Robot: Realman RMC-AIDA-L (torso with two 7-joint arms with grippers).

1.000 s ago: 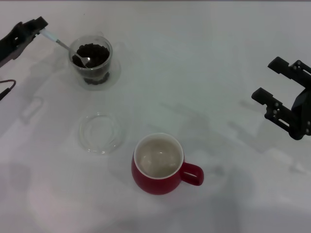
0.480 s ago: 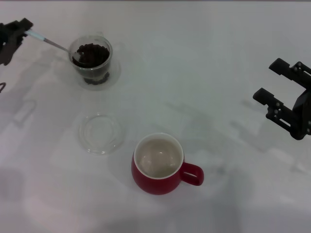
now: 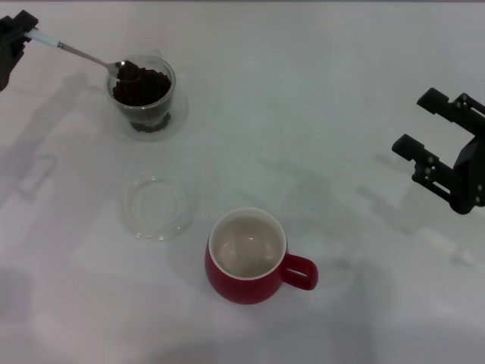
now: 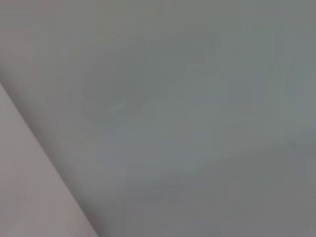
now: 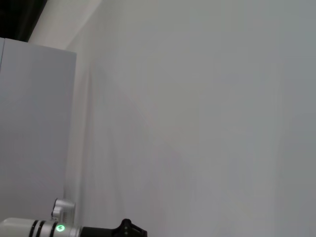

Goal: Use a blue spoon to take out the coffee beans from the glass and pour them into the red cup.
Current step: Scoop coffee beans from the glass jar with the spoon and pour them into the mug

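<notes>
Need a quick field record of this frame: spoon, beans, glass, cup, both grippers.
blue spoon: held by its handle end, bowl over the glass rim, loaded with beans
coffee beans: most in the glass, a few on the spoon
glass: upright, far left of table
red cup: upright, near centre, no beans seen inside
clear dish: flat, between glass and cup
left gripper: at left edge, jaws shut on spoon handle
right gripper: parked at right, jaws open

A bare test bench in a lab-like room: a plain white table carries only staged props, with the glass at ten o'clock, the red cup at six, and blank pale walls around.
</notes>
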